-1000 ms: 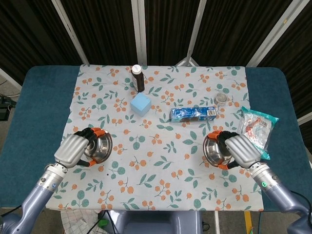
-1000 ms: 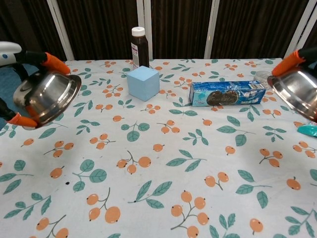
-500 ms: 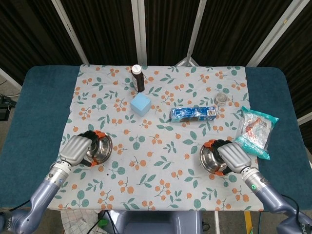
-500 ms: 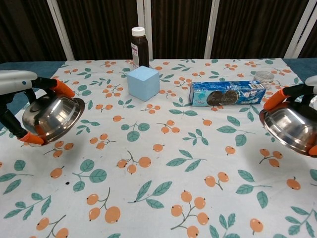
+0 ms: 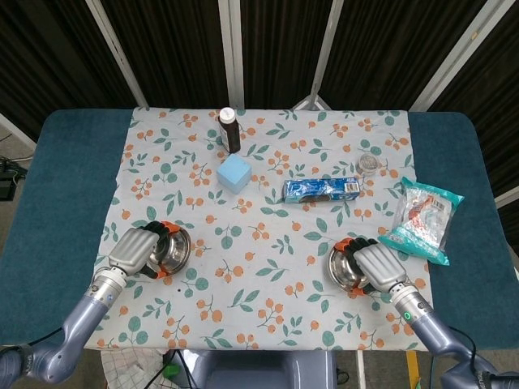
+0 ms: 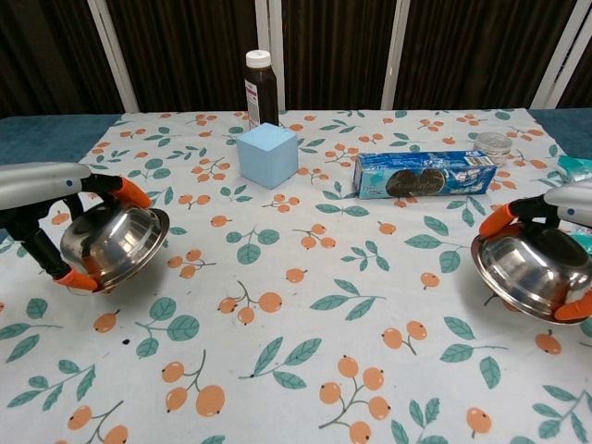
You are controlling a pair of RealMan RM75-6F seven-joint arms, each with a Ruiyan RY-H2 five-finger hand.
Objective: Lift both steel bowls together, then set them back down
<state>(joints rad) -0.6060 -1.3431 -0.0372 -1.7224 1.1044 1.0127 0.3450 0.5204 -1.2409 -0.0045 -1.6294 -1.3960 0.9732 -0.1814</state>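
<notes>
the left hand (image 6: 46,199) grasps the left polished steel bowl (image 6: 116,246) by its rim, orange-tipped fingers (image 6: 131,191) hooked over the far edge and another under the near edge. the bowl is tilted, its mouth turned inward toward the middle of the table, and it sits low over the floral-print tablecloth (image 6: 305,351); whether its lower edge touches the cloth cannot be told from the chest view. the right hand (image 6: 569,205) likewise grasps the right polished steel bowl (image 6: 527,273) at the rim, that bowl also tilted and low near the cloth's right side, contact again uncertain. in the head view both hands cover the outer portions of their bowls, left (image 5: 138,250) and right (image 5: 375,263), with the bowls showing beneath, left (image 5: 172,250) and right (image 5: 345,268). judgement: the lift looks to be accomplished and the task stands in its closing stage, the set-down; what remains is levelling each bowl flat on the cloth, freeing the fingers and withdrawing the hands. neither bowl sits level, so the set-down is not yet complete. well apart from both bowls, toward the far side, stand a dark brown bottle with a white cap (image 6: 262,87), a light blue cube (image 6: 267,154) and a blue biscuit box (image 6: 425,174); a small clear jar (image 6: 494,145) and a crinkled snack packet (image 5: 422,220) lie nearer the right bowl, but not in its way.
</notes>
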